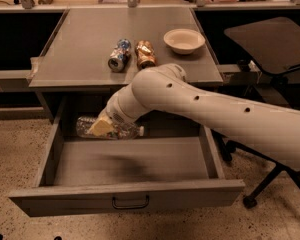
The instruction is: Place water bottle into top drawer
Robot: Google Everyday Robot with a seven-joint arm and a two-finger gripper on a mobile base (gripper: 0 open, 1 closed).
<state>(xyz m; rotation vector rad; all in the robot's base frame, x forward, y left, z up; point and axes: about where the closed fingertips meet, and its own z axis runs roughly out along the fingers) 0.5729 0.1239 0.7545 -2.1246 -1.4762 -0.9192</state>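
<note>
Worktop (pixel 75 59): grey, flat.
- Blue-silver can (pixel 119 55) lying on its side near centre.
- Gold-brown can (pixel 145 54) on its side, just beside it to the right, apart.
- Cream bowl (pixel 184 40) upright, right of the cans, near the worktop's right edge.

Dark office chair (pixel 270 44) right of the worktop. Speckled floor (pixel 15 149).

Gripper (pixel 102 127) at rear left of the open top drawer (pixel 125 194), fingers clamped on the water bottle (pixel 124 131).

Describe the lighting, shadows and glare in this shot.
Camera view: warm, dim light; a soft dark shadow lies on the floor of the top drawer beneath the gripper, which holds the water bottle over the drawer's rear; the recess under the table is nearly black; small highlights glint on the bottle and the blue-silver can.
</note>
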